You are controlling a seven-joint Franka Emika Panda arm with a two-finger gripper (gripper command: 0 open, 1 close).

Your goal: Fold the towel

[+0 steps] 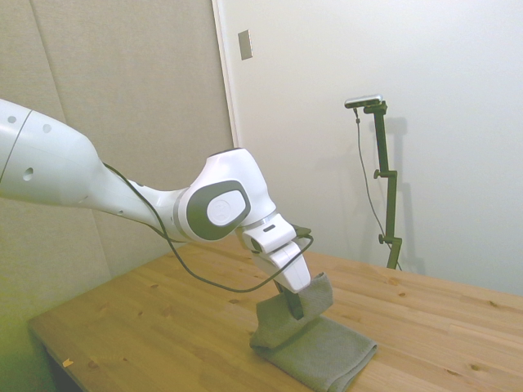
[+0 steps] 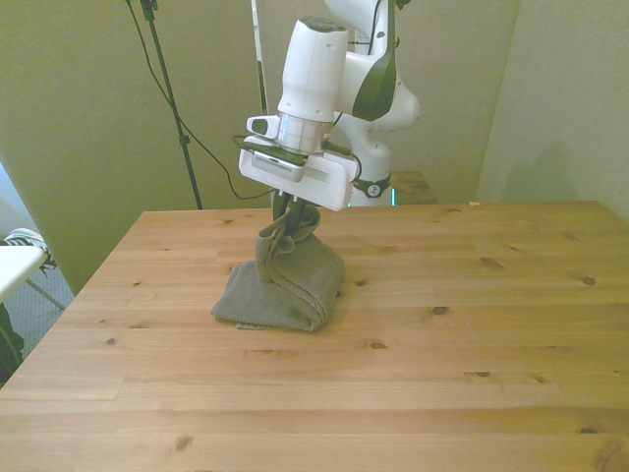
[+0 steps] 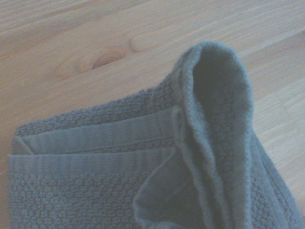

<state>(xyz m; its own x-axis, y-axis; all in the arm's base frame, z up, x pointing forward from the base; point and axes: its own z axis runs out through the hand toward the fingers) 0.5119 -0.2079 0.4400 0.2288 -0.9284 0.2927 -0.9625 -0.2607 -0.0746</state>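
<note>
The gripper (image 2: 286,218) is clamped on one edge of the towel (image 2: 285,285), pinching a bunch of the grey-brown terry and holding it up off the wooden table (image 2: 462,324). In the front view the towel sits near the middle of the table, a little toward the front view's left, with most of the cloth lying flat and the lifted part rising in a narrow peak into the fingers. In the side view the raised flap stands at the towel's far end, while the flat part spreads toward the near edge of the table. The wrist view shows the held fold as a rounded loop of thick cloth above the flat layers and their woven border band.

The fold looks to be under way: an edge is raised but not yet carried over and laid down.

How many layers are in the grip is hard to tell from these views; it may be more than the top one. If the whole doubled thickness is caught, carrying it across would likely drag the entire towel along the table rather than turn one part over. The terry is thick and soft, so the pinch could also slip under the cloth's weight and drop the flap short, leaving a crooked, bunched fold.
</note>
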